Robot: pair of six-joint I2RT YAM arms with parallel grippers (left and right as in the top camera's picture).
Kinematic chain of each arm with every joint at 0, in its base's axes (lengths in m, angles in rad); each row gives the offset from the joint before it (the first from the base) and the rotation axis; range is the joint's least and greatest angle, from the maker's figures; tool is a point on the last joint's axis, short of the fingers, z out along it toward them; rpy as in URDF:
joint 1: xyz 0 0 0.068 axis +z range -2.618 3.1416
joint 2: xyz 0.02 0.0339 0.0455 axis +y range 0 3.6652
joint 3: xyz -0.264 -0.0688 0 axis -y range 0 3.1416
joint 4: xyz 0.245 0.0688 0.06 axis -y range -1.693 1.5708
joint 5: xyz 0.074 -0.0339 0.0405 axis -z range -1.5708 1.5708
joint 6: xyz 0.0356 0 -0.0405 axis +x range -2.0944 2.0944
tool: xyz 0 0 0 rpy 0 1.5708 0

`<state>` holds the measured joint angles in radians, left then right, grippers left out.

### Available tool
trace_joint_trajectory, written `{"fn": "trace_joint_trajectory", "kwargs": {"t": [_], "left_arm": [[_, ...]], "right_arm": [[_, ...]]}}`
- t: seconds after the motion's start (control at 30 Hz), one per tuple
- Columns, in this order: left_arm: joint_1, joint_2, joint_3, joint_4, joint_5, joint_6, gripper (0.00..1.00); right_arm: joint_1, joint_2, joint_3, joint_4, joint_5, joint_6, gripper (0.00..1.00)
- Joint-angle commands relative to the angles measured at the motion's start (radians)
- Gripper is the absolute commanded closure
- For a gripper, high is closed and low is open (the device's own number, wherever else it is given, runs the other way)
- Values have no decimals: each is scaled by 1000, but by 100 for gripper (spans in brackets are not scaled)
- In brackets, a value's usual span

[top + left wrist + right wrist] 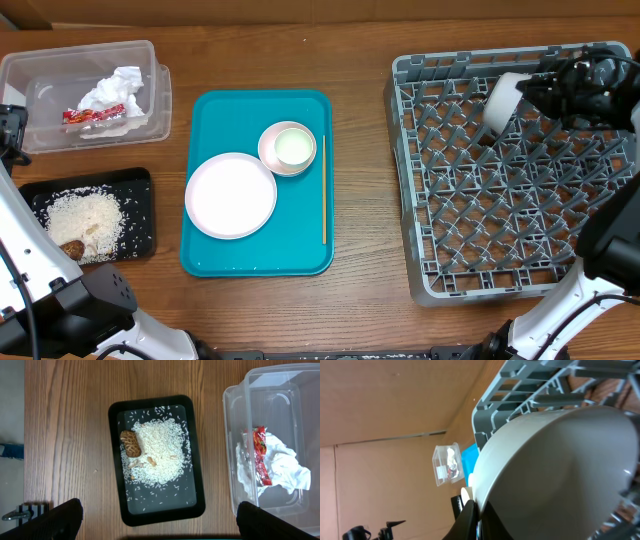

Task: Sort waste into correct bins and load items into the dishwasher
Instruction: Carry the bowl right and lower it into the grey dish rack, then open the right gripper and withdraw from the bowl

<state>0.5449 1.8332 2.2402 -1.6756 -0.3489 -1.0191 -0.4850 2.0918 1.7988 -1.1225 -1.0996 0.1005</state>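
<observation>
Lying in the clear tub (280, 400), red-and-white wrapper (261, 455), print unreadable.

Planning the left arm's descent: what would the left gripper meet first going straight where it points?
Likely the black tray, at its near end below the rice; the open left gripper points down at it. Depth is unclear.

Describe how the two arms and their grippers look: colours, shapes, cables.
The left arm and right arm are built alike: smooth white tubular links joined by bulky black joint housings, with thin black cables running alongside. The left gripper has two flat black fingers with angled tips. The right gripper is a black, blocky assembly. No markings are readable.
</observation>
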Motion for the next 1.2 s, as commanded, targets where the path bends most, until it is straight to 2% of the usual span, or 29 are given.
{"fn": "trace_joint_trajectory", "kwargs": {"t": [0.0, 0.07, 0.2, 0.5, 0.67, 0.73, 0.8, 0.97, 1.0, 1.03, 1.17], "left_arm": [[-3, 10, 5, 1, -16, -16, 0], [-3, 10, 5, 1, -16, -16, 0], [-3, 10, 5, 1, -16, -16, 0], [-3, 10, 5, 1, -16, -16, 0], [-3, 10, 5, 1, -16, -16, 0], [-3, 10, 5, 1, -16, -16, 0], [-3, 10, 5, 1, -16, -16, 0], [-3, 10, 5, 1, -16, -16, 0], [-3, 10, 5, 1, -16, -16, 0], [-3, 10, 5, 1, -16, -16, 0], [-3, 10, 5, 1, -16, -16, 0]], "right_arm": [[-28, -8, 3, -25, 72, 5, 92], [-35, -13, 9, -48, 104, 11, 87], [-48, -42, 68, -122, 341, 115, 79], [-51, -221, 215, -272, 869, 393, 78], [-2, -300, 218, -274, 886, 389, 72], [69, -296, 216, -267, 904, 340, 72], [130, -280, 216, -260, 957, 338, 73], [269, -193, 216, -257, 1124, 345, 83], [280, -169, 216, -268, 1170, 373, 87], [285, -121, 216, -287, 1189, 399, 96], [278, -31, 216, -322, 1186, 398, 96]]}}
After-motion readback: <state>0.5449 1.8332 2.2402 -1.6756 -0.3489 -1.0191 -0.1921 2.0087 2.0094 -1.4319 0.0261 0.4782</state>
